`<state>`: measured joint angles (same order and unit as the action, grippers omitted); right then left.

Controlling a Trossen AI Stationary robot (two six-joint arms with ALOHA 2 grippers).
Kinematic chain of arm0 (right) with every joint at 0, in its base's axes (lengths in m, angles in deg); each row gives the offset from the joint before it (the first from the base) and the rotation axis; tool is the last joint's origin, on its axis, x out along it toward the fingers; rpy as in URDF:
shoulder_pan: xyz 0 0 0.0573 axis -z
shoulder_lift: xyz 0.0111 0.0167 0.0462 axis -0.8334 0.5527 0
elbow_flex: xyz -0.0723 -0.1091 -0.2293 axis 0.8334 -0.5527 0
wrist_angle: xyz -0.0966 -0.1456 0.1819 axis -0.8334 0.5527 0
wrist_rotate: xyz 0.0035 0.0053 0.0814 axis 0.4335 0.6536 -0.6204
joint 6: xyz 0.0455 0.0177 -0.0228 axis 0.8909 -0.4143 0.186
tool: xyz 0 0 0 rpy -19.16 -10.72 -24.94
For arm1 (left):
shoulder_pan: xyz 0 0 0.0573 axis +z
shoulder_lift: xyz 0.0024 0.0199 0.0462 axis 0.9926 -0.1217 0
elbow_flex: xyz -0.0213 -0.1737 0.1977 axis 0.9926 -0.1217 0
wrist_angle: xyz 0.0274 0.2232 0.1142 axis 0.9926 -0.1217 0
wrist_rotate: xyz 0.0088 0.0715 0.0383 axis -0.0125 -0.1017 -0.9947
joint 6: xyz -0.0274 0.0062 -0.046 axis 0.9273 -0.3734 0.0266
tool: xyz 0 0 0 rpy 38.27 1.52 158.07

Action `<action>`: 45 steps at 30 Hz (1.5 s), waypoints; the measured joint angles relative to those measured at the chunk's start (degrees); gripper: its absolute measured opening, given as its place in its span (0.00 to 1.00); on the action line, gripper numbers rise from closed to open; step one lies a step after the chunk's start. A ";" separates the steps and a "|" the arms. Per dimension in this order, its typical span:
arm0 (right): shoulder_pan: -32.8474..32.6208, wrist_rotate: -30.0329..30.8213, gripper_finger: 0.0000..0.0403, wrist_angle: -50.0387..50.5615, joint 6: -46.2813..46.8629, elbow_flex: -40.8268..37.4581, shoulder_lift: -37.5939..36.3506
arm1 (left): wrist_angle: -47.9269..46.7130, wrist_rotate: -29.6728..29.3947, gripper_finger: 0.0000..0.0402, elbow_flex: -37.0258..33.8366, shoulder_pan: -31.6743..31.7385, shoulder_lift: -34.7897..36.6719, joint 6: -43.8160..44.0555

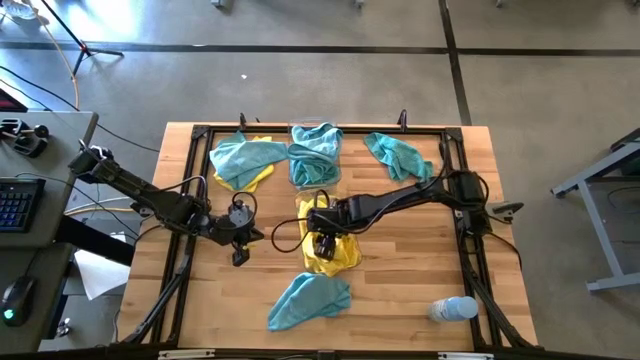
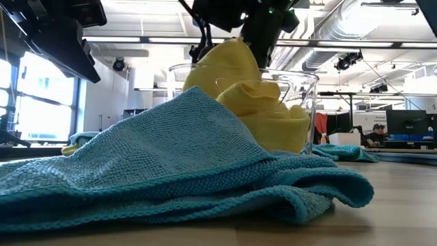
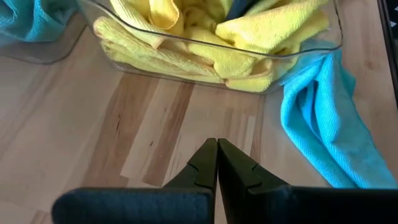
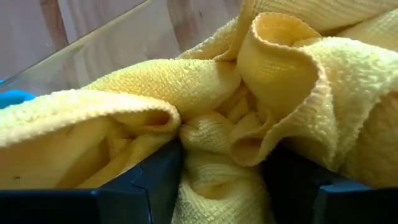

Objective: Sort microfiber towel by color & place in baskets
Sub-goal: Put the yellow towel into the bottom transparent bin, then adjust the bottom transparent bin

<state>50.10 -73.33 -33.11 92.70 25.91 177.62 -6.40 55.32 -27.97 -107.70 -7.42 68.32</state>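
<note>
Overhead-only plastic bottle point(image 1: 452, 309); right tool point(image 4: 217, 168) amid yellow towel point(image 4: 205, 99)

You are getting even, bright overhead light; ceiling strip lamps point(image 2: 171, 39) are glaring in the low view, where the nearest teal-blue microfiber towel point(image 2: 157, 171) is blurring softly.

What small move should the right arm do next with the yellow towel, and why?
Probably close the fingers. The right gripper is part open around a yellow towel down inside the clear basket with other yellow towels, so closing seems next.
</note>
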 joint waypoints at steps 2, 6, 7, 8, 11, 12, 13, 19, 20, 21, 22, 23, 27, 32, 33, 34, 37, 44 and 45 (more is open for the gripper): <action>0.00 0.23 0.50 1.28 -0.07 0.66 -0.43 | -0.05 0.02 0.00 0.00 0.00 0.00 -0.25; -0.02 0.23 0.50 6.21 -0.69 4.34 -1.62 | -0.52 0.04 0.00 0.00 -0.02 0.00 -0.45; -0.02 0.22 0.50 7.58 -0.97 5.65 -1.88 | -0.55 0.06 0.00 0.00 -0.02 0.00 -0.45; -0.02 0.23 0.50 9.28 -1.27 7.06 -2.08 | -0.77 0.07 0.00 0.00 -0.02 0.00 -0.45; -0.02 0.30 0.50 14.22 -2.30 12.14 -2.49 | -1.01 0.78 0.00 0.00 -0.02 -0.01 -0.45; -0.02 0.32 0.50 16.02 -2.86 13.92 -2.49 | -1.16 1.25 0.00 0.01 -0.02 0.00 -0.46; -0.02 0.43 0.50 17.64 -3.37 15.73 -2.49 | -1.37 1.59 0.00 0.02 -0.02 -0.01 -0.46; -0.03 3.24 0.49 25.40 -7.02 25.06 -2.56 | -2.27 1.64 0.00 0.02 -0.07 -0.02 -0.47; -0.07 5.00 0.49 26.90 -7.66 25.97 -2.61 | -2.29 1.64 0.00 0.02 -0.07 0.00 -0.47; -0.07 6.58 0.48 28.90 -8.14 26.39 -3.03 | -2.30 1.62 0.00 0.02 -0.07 -0.01 -0.47; -0.07 7.66 0.46 31.20 -8.23 26.27 -3.57 | -2.39 1.62 0.00 0.02 -0.09 0.00 -0.45; 0.00 8.12 0.44 32.83 -8.19 25.36 -4.43 | -2.54 1.60 0.00 0.02 -0.09 -0.02 -0.45; 1.15 8.21 0.30 34.69 -6.48 16.38 -10.79 | -2.80 1.57 0.00 0.02 -0.09 0.00 -0.45; 3.04 8.90 0.09 24.49 1.69 -1.95 -23.36 | -2.84 1.48 0.00 0.02 -0.07 0.00 -0.19; 3.35 9.21 0.06 21.98 3.86 -5.71 -25.66 | -2.82 1.42 0.00 0.02 -0.07 0.00 -0.14; 3.61 9.28 0.03 19.58 5.87 -9.45 -27.61 | -2.82 1.42 0.00 0.02 -0.07 0.00 -0.04; 3.87 7.07 0.02 13.46 11.66 -18.76 -30.81 | -2.81 1.40 0.00 0.02 -0.08 -0.01 0.88; 2.04 -0.09 0.00 4.50 19.38 -28.52 -27.91 | -3.28 1.09 0.00 0.02 -0.07 -0.02 2.13; 1.64 -0.48 0.01 3.87 19.76 -28.67 -27.32 | -3.26 1.07 0.00 0.02 -0.07 -0.02 2.13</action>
<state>51.74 -73.81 -29.24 112.46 -2.76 150.29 -9.65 56.39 -27.94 -107.76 -7.43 70.45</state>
